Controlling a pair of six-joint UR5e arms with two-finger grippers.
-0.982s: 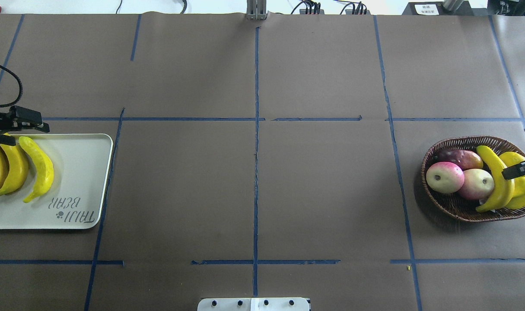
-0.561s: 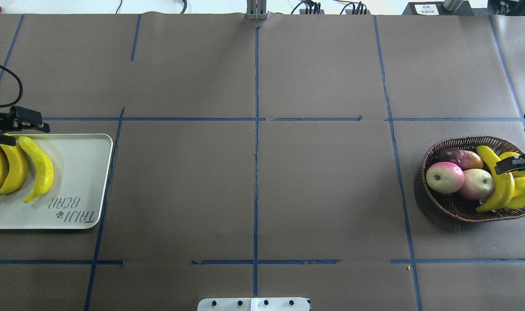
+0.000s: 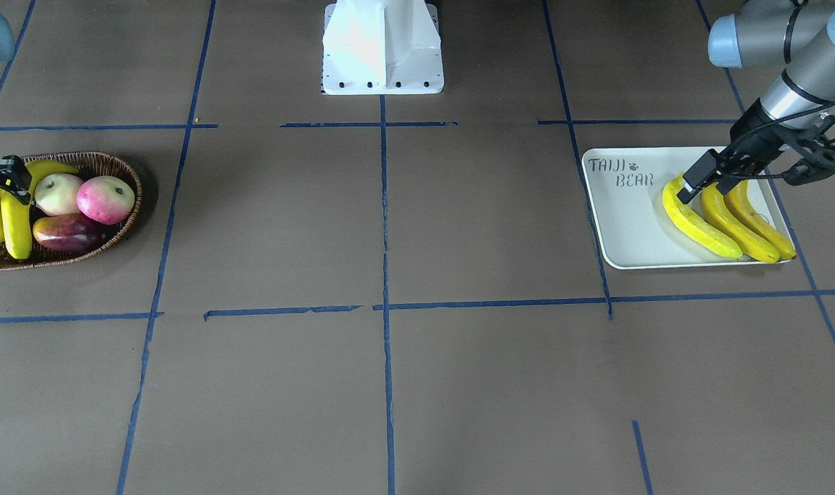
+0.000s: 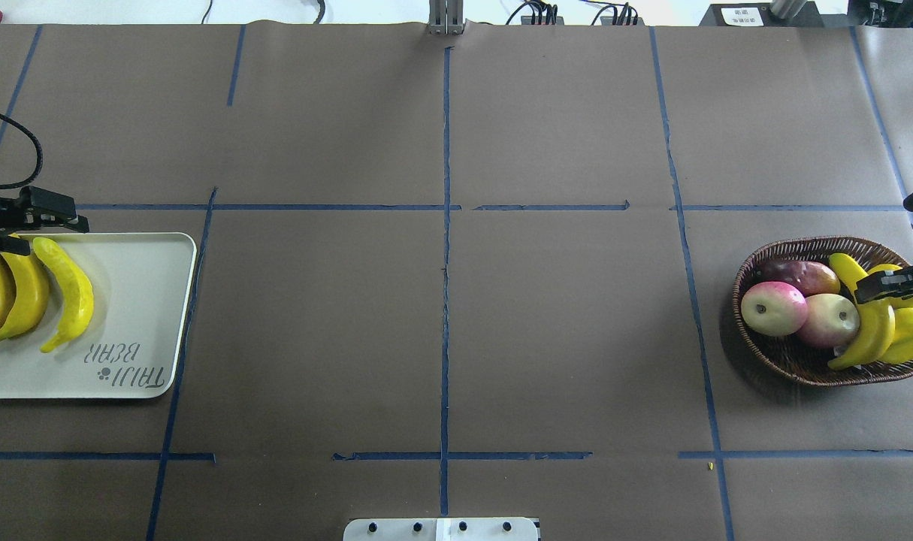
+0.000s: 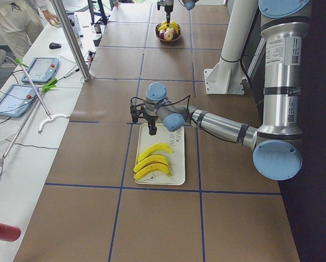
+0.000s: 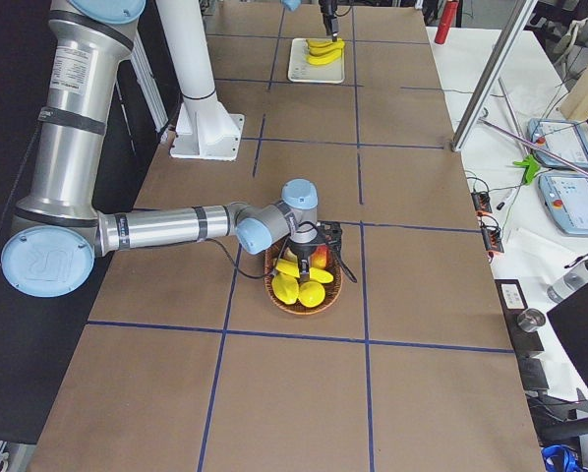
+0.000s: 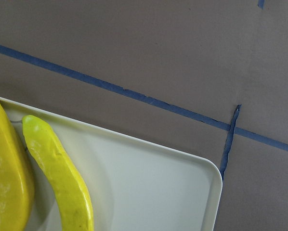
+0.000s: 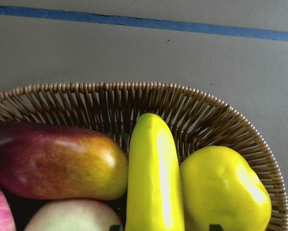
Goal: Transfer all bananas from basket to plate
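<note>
On the plate (image 4: 140, 315) lie three bananas (image 4: 28, 289), one in the basket (image 4: 787, 361); left claw (image 4: 43, 231) and right claw (image 4: 886, 287) released.

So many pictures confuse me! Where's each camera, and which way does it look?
Front-facing: across the table, facing the base; left arm at view's right.
Overhead: above the table, looking down; arms enter at edges.
Exterior left: table end by the plate; left arm near.
Exterior right: end by the basket; right arm near.
Left wrist: over the plate's corner; arm unseen.
Right wrist: over the basket; jaws' tips show.
Overhead and front-facing share plate and basket, mirrored.
</note>
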